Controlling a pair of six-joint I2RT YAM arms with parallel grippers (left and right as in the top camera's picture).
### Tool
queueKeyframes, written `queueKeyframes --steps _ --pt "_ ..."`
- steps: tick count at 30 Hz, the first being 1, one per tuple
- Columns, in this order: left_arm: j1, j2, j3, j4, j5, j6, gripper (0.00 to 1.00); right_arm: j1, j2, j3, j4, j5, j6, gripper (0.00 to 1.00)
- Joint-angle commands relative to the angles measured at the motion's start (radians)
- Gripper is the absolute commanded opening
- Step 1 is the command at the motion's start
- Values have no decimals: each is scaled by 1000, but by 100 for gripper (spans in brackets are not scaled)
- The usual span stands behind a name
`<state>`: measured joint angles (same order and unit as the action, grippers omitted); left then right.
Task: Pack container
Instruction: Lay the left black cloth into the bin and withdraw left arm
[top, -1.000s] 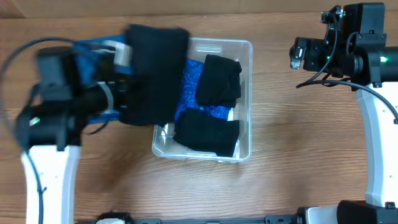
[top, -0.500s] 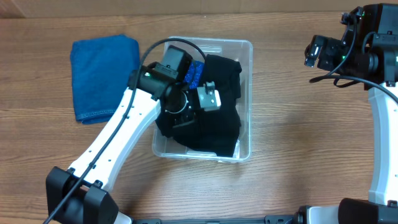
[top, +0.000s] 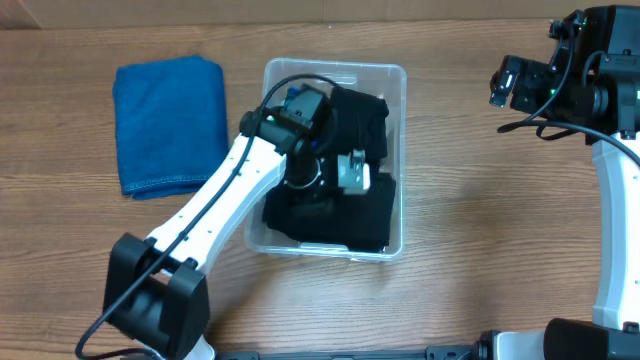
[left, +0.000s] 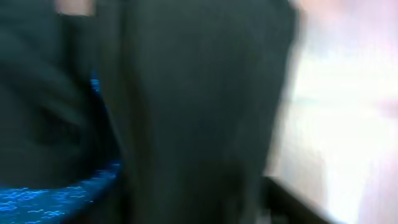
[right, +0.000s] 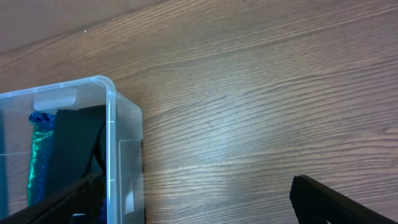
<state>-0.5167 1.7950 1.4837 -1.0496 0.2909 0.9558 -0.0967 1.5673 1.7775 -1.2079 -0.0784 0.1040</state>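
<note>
The clear plastic container (top: 399, 76) stands at the table's middle, filled with folded black cloths (top: 362, 125) over a sparkly blue cloth (left: 43, 199). My left gripper (top: 316, 192) reaches down into it, right over the front black cloth (top: 345, 222). The left wrist view is blurred and filled with black cloth (left: 199, 112); one finger (left: 295, 205) stands far to the side, so the jaws look open with cloth between them. My right gripper (top: 500, 82) hovers open and empty at the back right. Its wrist view shows the container's corner (right: 112, 118) with black cloth (right: 71, 149) inside.
A folded blue towel (top: 168, 125) lies on the wooden table left of the container. Bare wood (right: 249, 112) spreads right of the container beneath the right gripper. The right arm's forearm runs along the right edge.
The left arm swung a black cloth from the left into the container and pushed further right and forward; its jaws have parted. The blue towel is uncovered. The right arm hardly moved.
</note>
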Motion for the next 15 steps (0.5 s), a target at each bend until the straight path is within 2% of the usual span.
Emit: queueKeyframes --steps 1,5,8,12,14,15 --pt "26 -9 80 106 -218 -354 100 0 -2 2 2 -2 5 100" --pt "78 -53 242 82 -306 -490 100 0 5 2 1 -3 5 100" --pt "135 -94 361 32 -466 -682 100 0 37 2 2 -5 5 100" --pt "229 -160 393 -37 -480 -927 100 0 160 2 11 -68 5 99" --pt "305 -185 393 -96 -456 -1062 100 0 231 2 46 -107 0 84" --pt "356 -191 393 -132 -406 -1092 100 1 282 2 75 -135 0 69"
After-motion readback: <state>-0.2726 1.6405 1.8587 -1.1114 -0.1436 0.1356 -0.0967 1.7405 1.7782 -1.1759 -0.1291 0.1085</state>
